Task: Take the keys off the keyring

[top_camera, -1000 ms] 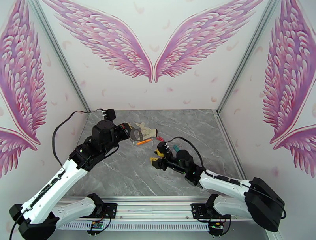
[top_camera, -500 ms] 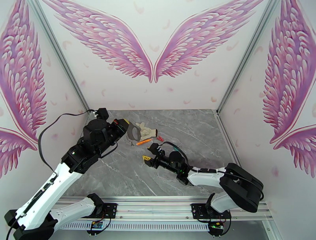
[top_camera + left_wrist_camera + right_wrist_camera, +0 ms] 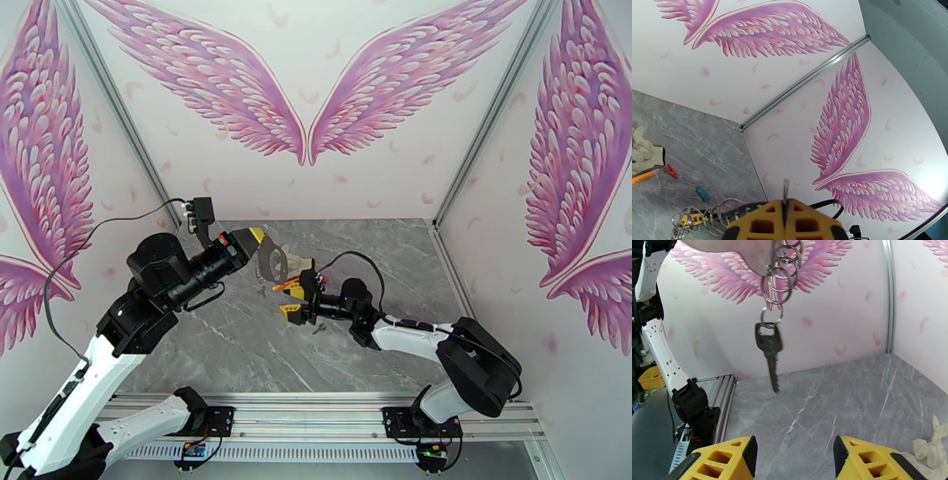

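High rear view looking down, wrist views low, tilted upward, sharing table (image 3: pixel 237 347)

A white glove (image 3: pixel 644 152) is lying on the grey marbled table (image 3: pixel 237 347), with an orange pen (image 3: pixel 643 177) resting just beside its cuff. A small red clip (image 3: pixel 671 171) is sitting near the pen's end, and a teal binder clip (image 3: pixel 703 193) is lying a little apart. Pink wings (image 3: pixel 237 87) are spreading across the white walls.
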`<state>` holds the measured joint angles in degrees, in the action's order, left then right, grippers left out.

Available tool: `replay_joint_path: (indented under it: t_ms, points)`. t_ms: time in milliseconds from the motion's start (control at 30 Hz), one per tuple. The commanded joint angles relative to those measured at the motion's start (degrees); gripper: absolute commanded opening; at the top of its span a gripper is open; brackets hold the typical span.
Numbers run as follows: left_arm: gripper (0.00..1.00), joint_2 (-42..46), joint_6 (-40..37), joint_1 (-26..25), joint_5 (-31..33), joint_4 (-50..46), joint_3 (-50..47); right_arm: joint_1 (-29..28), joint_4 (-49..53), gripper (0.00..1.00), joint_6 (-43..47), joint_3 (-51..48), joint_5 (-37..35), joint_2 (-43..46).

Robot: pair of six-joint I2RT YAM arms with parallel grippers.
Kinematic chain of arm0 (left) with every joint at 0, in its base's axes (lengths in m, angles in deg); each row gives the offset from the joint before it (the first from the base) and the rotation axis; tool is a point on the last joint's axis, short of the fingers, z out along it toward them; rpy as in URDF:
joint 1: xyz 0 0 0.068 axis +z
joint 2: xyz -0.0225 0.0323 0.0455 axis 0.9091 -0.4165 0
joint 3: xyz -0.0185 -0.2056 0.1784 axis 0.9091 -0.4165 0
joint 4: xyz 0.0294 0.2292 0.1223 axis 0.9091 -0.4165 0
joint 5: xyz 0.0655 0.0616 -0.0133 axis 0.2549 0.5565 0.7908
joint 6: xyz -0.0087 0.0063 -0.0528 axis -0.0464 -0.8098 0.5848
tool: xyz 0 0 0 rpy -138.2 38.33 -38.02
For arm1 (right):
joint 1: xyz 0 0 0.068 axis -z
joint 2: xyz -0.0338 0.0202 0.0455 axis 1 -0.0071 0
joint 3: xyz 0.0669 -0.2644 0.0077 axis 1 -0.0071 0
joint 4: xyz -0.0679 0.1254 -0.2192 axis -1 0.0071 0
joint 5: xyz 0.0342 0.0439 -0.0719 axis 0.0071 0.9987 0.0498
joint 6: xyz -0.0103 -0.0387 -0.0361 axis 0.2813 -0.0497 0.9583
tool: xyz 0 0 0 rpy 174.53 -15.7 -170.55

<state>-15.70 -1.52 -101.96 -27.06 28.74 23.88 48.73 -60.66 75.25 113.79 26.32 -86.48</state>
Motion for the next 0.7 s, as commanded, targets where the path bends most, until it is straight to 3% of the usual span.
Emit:
replay_joint_path:
  t_ms: [0,233,400,500,667]
  points:
    - [0.00,-0.75,-3.41,0.36,-6.94,1.89,2.63,0.60,4.37,0.57,-2.73,4.76,9.95,-1.15]
    - [0.00,-0.90,-4.78,0.32,-8.46,2.99,2.86,0.67,5.16,0.54,-5.99,9.32,15.74,-1.69]
    - [0.00,-1.20,-5.86,0.45,-7.81,2.43,3.50,0.89,5.90,0.45,-6.75,9.87,14.30,-1.51]
    - [0.00,-0.84,-6.32,0.54,-6.53,2.17,3.03,1.09,7.16,0.32,-6.80,10.79,14.07,-1.78]
    - [0.00,-0.71,-6.68,0.81,-6.45,1.99,3.17,1.07,8.74,0.21,-6.60,11.60,13.66,-2.92]
